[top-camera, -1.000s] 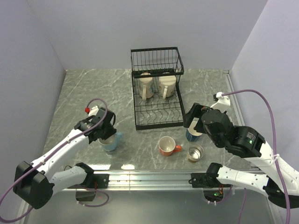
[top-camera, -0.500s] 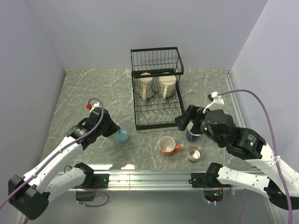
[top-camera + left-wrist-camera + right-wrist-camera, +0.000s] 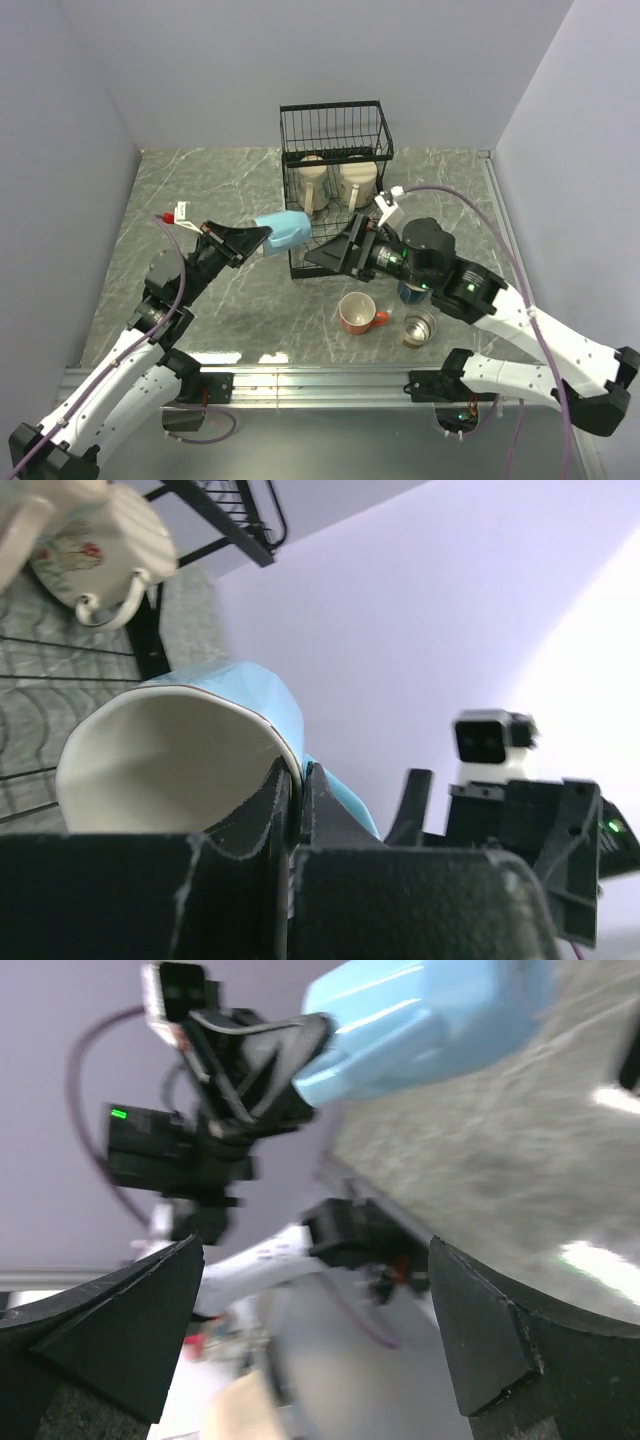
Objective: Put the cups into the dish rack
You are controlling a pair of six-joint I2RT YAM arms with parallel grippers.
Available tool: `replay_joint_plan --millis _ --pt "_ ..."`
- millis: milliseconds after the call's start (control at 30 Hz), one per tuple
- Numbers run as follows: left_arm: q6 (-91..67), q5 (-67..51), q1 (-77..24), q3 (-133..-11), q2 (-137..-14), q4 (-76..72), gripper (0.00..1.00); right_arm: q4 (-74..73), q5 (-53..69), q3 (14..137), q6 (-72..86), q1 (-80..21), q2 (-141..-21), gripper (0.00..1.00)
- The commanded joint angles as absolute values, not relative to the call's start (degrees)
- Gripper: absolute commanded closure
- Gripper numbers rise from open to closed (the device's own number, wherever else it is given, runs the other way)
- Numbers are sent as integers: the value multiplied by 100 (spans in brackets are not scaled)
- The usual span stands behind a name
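left gripper (image 3: pixel 258 238): clamped shut on the light blue cup (image 3: pixel 285 232), one finger inside the mouth, one outside, pinching the thin wall at the rim
light blue cup: held in the air on its side, near the front left corner of the dish rack (image 3: pixel 336 108)
right gripper (image 3: pixel 320 255): jaws spread wide, empty, aimed at the cup's base, close but apart
handling: probably stiff glazed ceramic, smooth, slippery, liable to chip on wire and to swivel in a rim pinch
better hold: across the body; handle visible
rack: two cream mugs (image 3: pixel 312 182) inside
table (image 3: pixel 200 190): orange cup (image 3: pixel 357 312), steel cup (image 3: pixel 418 327), dark blue cup (image 3: pixel 408 293) waiting
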State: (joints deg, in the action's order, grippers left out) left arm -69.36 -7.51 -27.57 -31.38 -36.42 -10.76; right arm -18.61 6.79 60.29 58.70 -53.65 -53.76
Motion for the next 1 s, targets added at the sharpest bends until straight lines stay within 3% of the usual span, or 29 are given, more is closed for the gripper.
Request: replay_joint_plan --millis 0,400,700,833,967 --pt "-7357 -1037 -2733 -2989 -3428 -3093 100 -48 1660 5950 7037 -5247 -5624 0" --pt "-6882 -1265 -2733 -3059 -3182 -3304 100 1581 2311 5520 8639 -5159 -6714 1" --pt "-6390 -1652 -2742 -3190 -3094 -3191 100 2030 2522 5695 8965 -5089 -7259 21" --pt "-6144 -1679 -2742 -3260 -3041 -2963 100 2215 2601 5722 9105 -5019 -7426 44" --pt "-5995 -1705 -2742 -3357 -3006 -2769 100 2206 2584 5660 9158 -4931 -7444 75"
